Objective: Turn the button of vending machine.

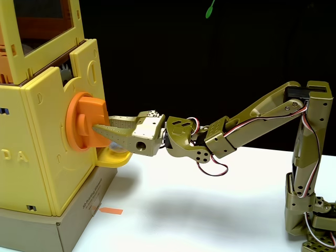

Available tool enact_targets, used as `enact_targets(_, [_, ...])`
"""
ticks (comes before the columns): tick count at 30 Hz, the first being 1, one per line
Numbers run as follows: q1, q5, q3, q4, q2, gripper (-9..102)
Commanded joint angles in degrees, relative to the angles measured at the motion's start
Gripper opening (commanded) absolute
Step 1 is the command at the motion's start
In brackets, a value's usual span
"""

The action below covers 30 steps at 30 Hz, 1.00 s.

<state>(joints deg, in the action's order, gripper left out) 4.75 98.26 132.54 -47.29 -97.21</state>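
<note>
In the fixed view the yellow vending machine (47, 157) stands at the left on a grey cardboard box (63, 223) on the white table (210, 199). Its upper part has an orange-tinted window (39, 18), and gear teeth (66, 71) show in a gap on its right face. The orange button (86, 122) sticks out of that right face, its thick bar pointing toward the right. Just below it sits a yellow scoop-shaped tray (113, 156).

The olive-green arm (262, 118) stretches from its base (312, 220) at the right edge across to the machine. The gripper (101, 128) reaches the bar of the button; one finger (113, 131) lies across its front lower edge, touching it. Whether the claw is clamped on the bar or apart cannot be told from this side. A small orange tape strip (110, 211) lies on the table by the box.
</note>
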Motion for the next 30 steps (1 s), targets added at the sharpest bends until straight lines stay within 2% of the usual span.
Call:
enact_targets(1, [-1.23, 0.62, 0.18, 0.26, -5.10, 9])
enact_targets(9, [-2.37, 0.35, 3.69, -2.90, -6.33, 28])
enact_targets(14, [-1.93, 1.05, 6.59, -3.25, -9.76, 26])
enact_targets(18, [-0.88, -3.25, 12.39, -1.23, -17.67, 24])
enact_targets(23, [-1.05, -16.26, 20.83, 9.93, -33.66, 23])
enact_targets(26, [-0.97, -31.11, 23.55, 21.62, -44.47, 22])
enact_targets(30, [0.18, -56.69, 24.08, 40.96, -58.18, 22])
